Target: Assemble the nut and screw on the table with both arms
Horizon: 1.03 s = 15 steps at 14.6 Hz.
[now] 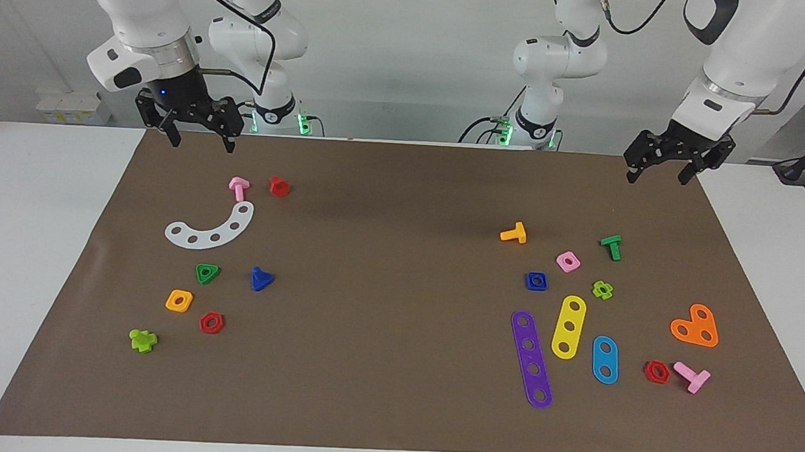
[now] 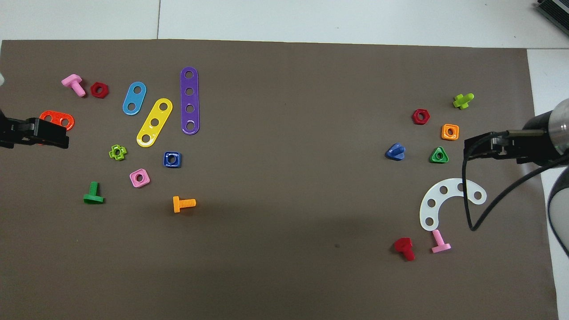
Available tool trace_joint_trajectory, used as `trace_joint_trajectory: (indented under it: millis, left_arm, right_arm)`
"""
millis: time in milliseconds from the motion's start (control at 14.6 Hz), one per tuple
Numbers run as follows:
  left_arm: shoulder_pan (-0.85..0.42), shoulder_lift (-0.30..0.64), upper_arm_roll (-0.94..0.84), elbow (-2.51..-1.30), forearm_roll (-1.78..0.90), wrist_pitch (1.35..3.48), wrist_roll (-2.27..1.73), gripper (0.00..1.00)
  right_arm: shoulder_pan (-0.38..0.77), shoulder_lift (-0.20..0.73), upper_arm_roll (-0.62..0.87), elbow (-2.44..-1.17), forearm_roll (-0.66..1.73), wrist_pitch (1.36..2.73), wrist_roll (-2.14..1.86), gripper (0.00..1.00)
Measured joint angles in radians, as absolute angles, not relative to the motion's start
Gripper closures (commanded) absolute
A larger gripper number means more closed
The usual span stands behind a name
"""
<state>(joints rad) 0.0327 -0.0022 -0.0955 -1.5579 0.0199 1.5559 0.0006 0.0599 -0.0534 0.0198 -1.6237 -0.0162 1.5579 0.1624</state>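
The dark-blue square nut (image 1: 536, 281) (image 2: 172, 159) lies flat on the brown mat (image 1: 394, 365) toward the left arm's end, beside a pink square nut (image 1: 568, 261). The dark-blue triangular-headed screw (image 1: 260, 279) (image 2: 395, 152) stands on its head toward the right arm's end, beside a green triangular nut (image 1: 207, 273). My right gripper (image 1: 200, 145) (image 2: 466, 149) hangs open and empty over the mat's robot-side edge. My left gripper (image 1: 657, 177) (image 2: 66, 134) hangs open and empty over the mat's edge at its own end.
Around the nut lie purple (image 1: 532, 360), yellow (image 1: 568, 327) and blue (image 1: 604, 360) strips, an orange screw (image 1: 514, 233), a green screw (image 1: 611, 246) and an orange heart plate (image 1: 695, 326). Near the screw lie a white curved strip (image 1: 210, 228), an orange nut (image 1: 179, 300) and a red nut (image 1: 211, 323).
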Motion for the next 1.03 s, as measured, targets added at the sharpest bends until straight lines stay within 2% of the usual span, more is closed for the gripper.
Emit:
trace_joint_trajectory:
  millis: [480,686,1029]
  left_arm:
    - [0.032,-0.003,-0.099,-1.559,0.020,1.556,0.001,0.00]
    - [0.033,-0.003,-0.095,-1.560,0.020,1.556,0.001,0.00]
    - [0.034,-0.003,-0.090,-1.561,0.020,1.556,0.001,0.00]
  right_arm:
    - [0.059,-0.058,0.017,-1.626,-0.016,1.560,0.162,0.00]
    - [0.060,-0.058,0.024,-1.627,-0.016,1.560,0.162,0.07]
    - [0.060,-0.051,0.026,-1.664,-0.016,1.604,0.159,0.06]
